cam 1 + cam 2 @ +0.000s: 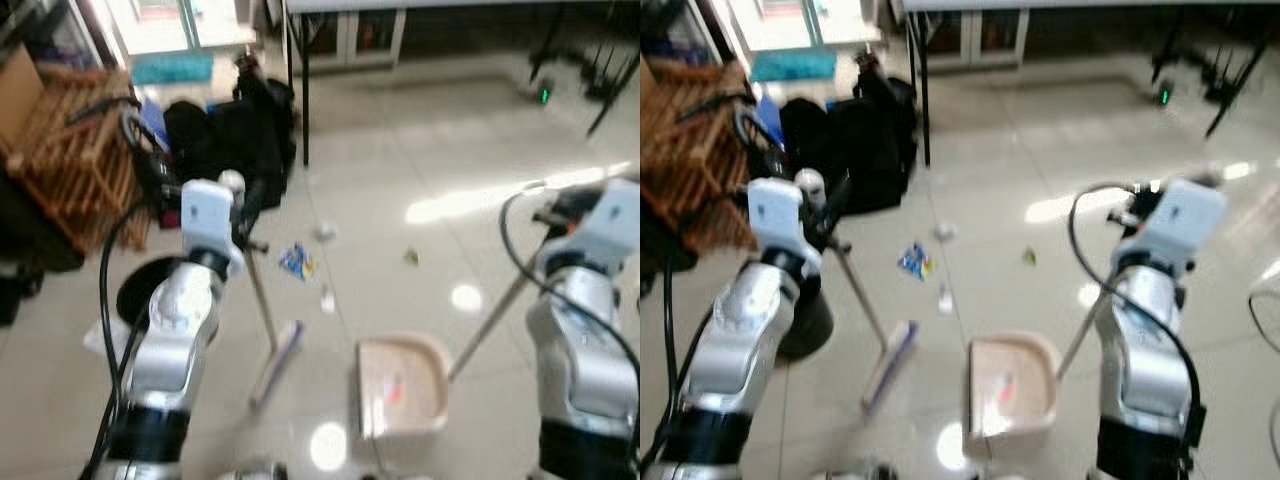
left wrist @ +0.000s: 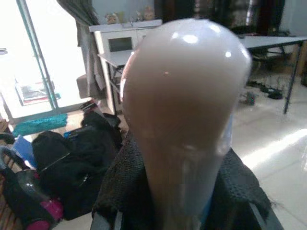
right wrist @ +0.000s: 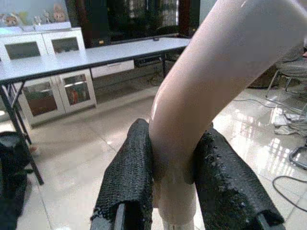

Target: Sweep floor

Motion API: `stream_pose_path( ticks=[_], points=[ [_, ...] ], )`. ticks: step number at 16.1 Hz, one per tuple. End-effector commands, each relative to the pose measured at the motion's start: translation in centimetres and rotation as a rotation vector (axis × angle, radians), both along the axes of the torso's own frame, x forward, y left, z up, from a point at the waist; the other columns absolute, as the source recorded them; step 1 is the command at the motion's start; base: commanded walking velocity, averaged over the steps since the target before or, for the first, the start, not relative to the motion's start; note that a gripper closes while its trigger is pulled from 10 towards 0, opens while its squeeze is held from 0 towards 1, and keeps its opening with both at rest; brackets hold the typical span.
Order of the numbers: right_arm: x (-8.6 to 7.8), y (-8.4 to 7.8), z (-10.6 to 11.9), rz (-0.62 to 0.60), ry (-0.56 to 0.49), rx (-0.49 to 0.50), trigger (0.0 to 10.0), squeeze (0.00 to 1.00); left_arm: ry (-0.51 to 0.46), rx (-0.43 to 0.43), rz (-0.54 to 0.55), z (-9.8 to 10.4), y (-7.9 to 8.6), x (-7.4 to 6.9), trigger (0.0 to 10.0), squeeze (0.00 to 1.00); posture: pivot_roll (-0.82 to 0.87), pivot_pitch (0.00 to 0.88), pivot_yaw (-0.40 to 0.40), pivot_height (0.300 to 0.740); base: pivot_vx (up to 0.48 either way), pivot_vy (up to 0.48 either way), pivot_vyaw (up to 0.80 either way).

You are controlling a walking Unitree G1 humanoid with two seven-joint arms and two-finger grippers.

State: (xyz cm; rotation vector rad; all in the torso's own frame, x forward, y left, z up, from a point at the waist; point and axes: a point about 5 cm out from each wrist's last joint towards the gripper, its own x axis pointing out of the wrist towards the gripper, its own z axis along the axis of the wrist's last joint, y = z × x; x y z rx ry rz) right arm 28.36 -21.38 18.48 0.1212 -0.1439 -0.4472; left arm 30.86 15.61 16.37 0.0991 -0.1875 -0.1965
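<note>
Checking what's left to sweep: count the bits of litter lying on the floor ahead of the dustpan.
4: a blue wrapper, a white scrap beside it, a pale piece farther off, a greenish bit to the right. Blur may hide smaller ones.

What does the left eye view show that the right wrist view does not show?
Left eye view: the broom held by the left claw, the dustpan on the floor, and scraps beyond it. Right wrist view: the right claw shut on the dustpan handle, seen close, and a white cabinet behind. Both share the long table, the black bags and the shiny tiles.
</note>
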Motion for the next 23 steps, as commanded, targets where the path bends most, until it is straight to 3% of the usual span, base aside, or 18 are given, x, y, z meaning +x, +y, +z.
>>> stream_pose_path(
  ticks=[1, 7, 12, 23],
  points=[
    [-0.3, 0.5, 1.4, 0.047, -0.104, 0.07, 10.0, 0.0, -0.033, 0.016, 0.007, 0.6, 0.1, 0.1, 10.0, 0.0, -0.09, 0.11, 0.0, 0.74, 0.42, 0.0, 0.0],
    [0.4, 0.9, 2.8, 0.124, -0.166, -0.064, 10.0, 0.0, -0.02, 0.023, 0.016, -0.3, 0.4, -0.8, 10.0, 0.0, -0.09, 0.089, -0.01, 0.74, 0.419, 0.0, 0.0],
    [0.9, 1.0, 3.4, 0.138, -0.198, -0.112, 10.0, 0.0, -0.019, 0.031, 0.01, -0.3, 0.2, -0.5, 10.0, 0.0, -0.09, 0.093, -0.002, 0.74, 0.418, 0.0, 0.0],
    [1.3, 1.2, 2.4, 0.166, -0.18, -0.104, 10.0, 0.0, -0.032, 0.032, 0.013, -0.1, 0.2, -0.2, 10.0, 0.0, -0.08, 0.092, 0.001, 0.74, 0.416, 0.0, 0.0]
  ],
)
